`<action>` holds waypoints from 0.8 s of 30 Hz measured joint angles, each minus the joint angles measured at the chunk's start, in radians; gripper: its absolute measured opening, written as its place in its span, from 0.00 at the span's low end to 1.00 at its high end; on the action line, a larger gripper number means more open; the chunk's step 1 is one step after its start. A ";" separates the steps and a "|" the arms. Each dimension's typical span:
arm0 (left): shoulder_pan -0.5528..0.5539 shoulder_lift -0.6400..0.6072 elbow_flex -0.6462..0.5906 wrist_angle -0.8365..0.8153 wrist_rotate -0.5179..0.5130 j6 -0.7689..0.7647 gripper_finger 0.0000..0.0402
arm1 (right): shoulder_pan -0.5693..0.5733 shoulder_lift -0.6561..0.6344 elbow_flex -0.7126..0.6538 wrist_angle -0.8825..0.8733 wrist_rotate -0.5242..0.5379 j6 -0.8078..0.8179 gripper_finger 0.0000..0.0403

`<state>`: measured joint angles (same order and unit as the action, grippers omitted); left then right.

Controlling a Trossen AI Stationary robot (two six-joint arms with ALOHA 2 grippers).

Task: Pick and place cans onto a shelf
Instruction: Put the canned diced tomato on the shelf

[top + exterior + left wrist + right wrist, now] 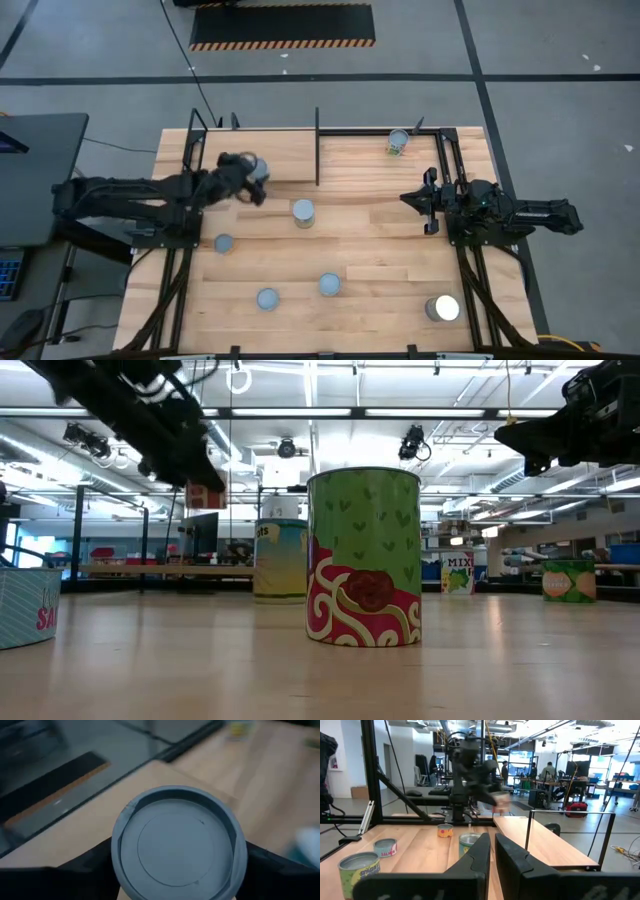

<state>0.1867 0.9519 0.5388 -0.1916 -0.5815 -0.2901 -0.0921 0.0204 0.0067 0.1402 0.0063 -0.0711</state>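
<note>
One can (456,574) label possibly reads "MIX".

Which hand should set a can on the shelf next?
Left. The left hand already grips a can over the shelf. The right hand is shut, empty, off to the side.

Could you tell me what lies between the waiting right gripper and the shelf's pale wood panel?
In the high view, between the right gripper and the pale wood shelf panel stands a black metal divider post; otherwise bare planks.
</note>
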 joint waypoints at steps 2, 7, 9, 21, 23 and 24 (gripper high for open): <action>0.074 0.021 -0.001 -0.005 0.000 -0.018 0.71 | 0.000 0.000 0.000 0.000 0.000 0.000 0.09; 0.225 0.106 0.000 0.125 0.016 -0.034 0.71 | 0.000 0.000 0.000 0.001 0.001 0.000 0.09; 0.264 0.152 0.001 0.219 0.029 -0.009 0.71 | 0.000 0.000 0.000 0.001 0.000 0.000 0.09; 0.452 0.441 0.130 0.363 0.177 0.075 0.71 | 0.000 0.000 0.000 0.049 -0.007 0.055 0.09; 0.460 0.488 0.190 0.319 0.220 0.098 0.71 | 0.000 0.000 0.000 0.082 -0.006 0.111 0.09; 0.462 0.511 0.218 0.311 0.250 0.101 0.71 | 0.000 0.000 0.000 0.097 -0.005 0.121 0.09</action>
<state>0.6490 1.4633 0.7570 0.1190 -0.3312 -0.1895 -0.0917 0.0204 0.0067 0.2376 0.0011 0.0494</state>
